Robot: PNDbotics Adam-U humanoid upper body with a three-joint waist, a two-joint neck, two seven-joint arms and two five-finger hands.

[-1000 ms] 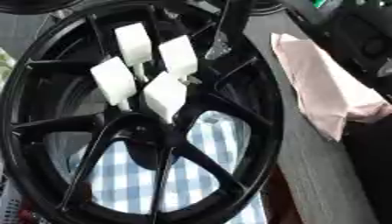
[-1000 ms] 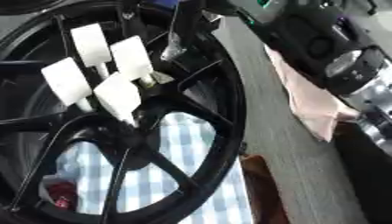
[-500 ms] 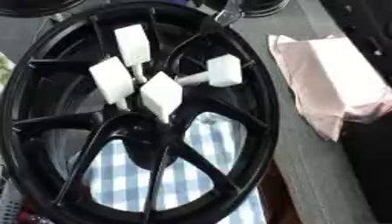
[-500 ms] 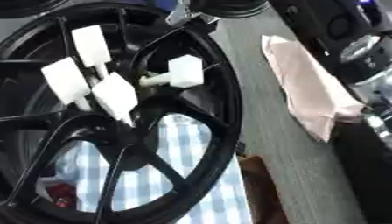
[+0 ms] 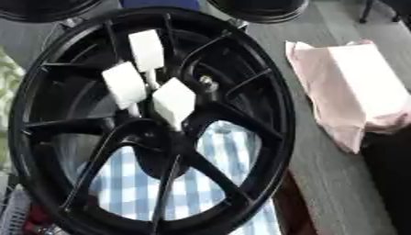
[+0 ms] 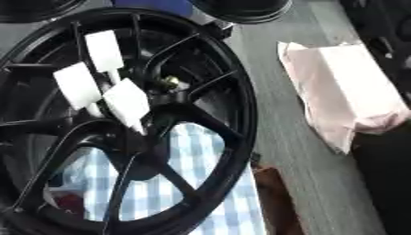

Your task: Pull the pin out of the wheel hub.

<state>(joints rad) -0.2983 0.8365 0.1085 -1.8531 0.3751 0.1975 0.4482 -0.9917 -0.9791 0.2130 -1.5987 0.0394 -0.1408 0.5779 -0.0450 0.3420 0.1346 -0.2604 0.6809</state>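
Observation:
A large black spoked wheel hub (image 5: pixel 265 114) lies flat and fills most of both views. Three pins with white block heads stand close together near its centre: one at the back (image 5: pixel 147 50), one at the left (image 5: pixel 124 85), one at the front (image 5: pixel 174 102). Just right of them a small metallic hole or stud (image 5: pixel 208 83) shows with no white block on it. Part of a dark robot arm shows at the upper right edge of the right eye view.
A blue-and-white checked cloth (image 5: pixel 217 160) lies under the wheel. A pink folded cloth or bag (image 5: pixel 349 87) lies on the grey table to the right. Two more black rims (image 5: pixel 257 7) sit at the far edge. A dark shape (image 6: pixel 385 174) fills the lower right.
A fourth white-headed pin, held from above at the hub's right side, came out sideways and has left the view along with the hand. The camera has shifted.

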